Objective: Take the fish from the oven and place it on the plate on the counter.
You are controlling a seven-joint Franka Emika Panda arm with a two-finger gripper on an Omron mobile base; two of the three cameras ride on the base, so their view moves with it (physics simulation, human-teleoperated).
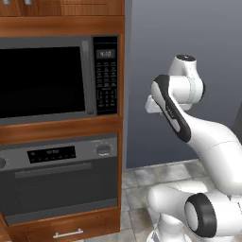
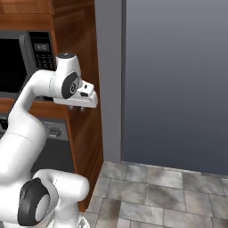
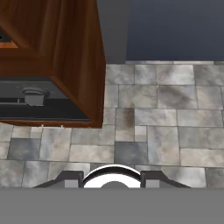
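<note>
Broadly, at the back and right: flat grey wall (image 2: 178, 80), meeting a grey stone-tiled floor (image 3: 166, 113) below. At left, against that wall: tall brown wooden cabinet column (image 1: 61, 127), housing two appliances one above the other.

Rising from the lower right of the left base view: white arm (image 1: 208, 142) with dark joints, bent at the elbow, standing beside the cabinet's right flank and apart from its front.

Upper appliance: microwave (image 1: 42, 80) with black window and keypad, door shut.

Lower appliance, just beneath a wooden rail: the oven (image 1: 61, 189), grey steel with dark glass door, shut. Along the top of the door: bar handle (image 1: 52, 170). Above it: digital display (image 1: 51, 154) and, at the right end of the panel, a round knob (image 1: 103, 149).

Interior not readable through the glass; position of the fish cannot be told.

Under the oven: wooden drawer (image 1: 68, 231) with a small pale pull.

Near the cabinet's right front corner, at about the height of the rail between microwave and oven: gripper (image 2: 76, 108), pointing down at the floor, touching nothing.

Seen along the hand: two dark fingertips (image 3: 70, 179) set apart, partly spread, with nothing gripped between them.
</note>
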